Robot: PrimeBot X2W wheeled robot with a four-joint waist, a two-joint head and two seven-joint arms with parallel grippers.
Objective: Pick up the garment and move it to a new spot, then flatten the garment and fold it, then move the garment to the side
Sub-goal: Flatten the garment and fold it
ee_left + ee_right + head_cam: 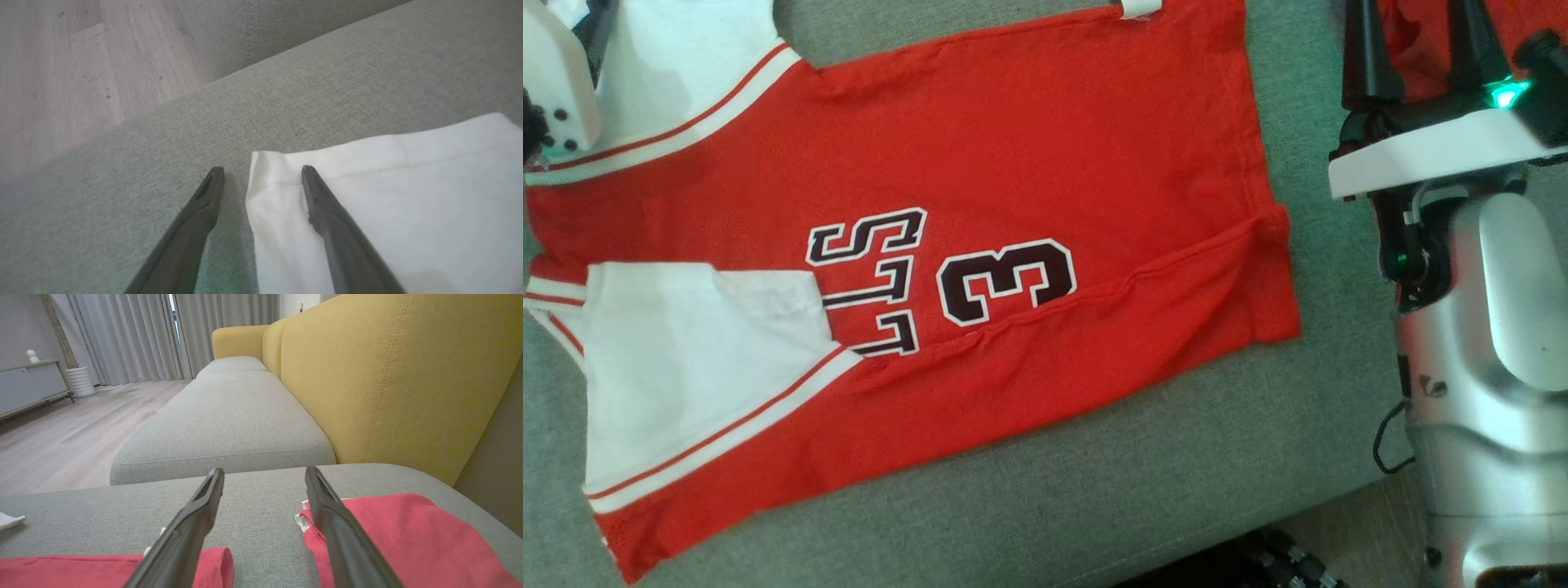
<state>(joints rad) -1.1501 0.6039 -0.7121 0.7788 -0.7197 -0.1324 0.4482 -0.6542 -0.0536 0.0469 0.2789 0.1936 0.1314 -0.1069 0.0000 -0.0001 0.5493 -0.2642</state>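
- The garment (1029,155) is a red jersey with white sleeves, each edged in a white band with a thin red stripe.
- Dark lettering outlined in white crosses the chest, with a large numeral 3 beside it on the hem side.
- One white sleeve (686,359) is folded in over the chest and covers part of the letters. A long diagonal crease runs along the near side of the body.
- It lies mostly flat on a grey woven cushion (1094,490), near its front edge.
- The room has a mustard-yellow backrest (388,375), a second grey seat (229,416), a pale wood floor (61,437) and grey curtains (130,335).
- In the head view the jersey's long axis runs left to right, slightly tilted, with the sleeves at the left and the hem at the right.
- The left gripper (261,171) is spread and grasps nothing. One finger is over the corner of the other white sleeve and one over bare cushion; I cannot tell whether they touch.
- The right gripper (264,473) is also spread and empty, above grey cushion between two patches of red cloth (408,539). The left patch is this jersey; I cannot tell whether the right one belongs to the same jersey.
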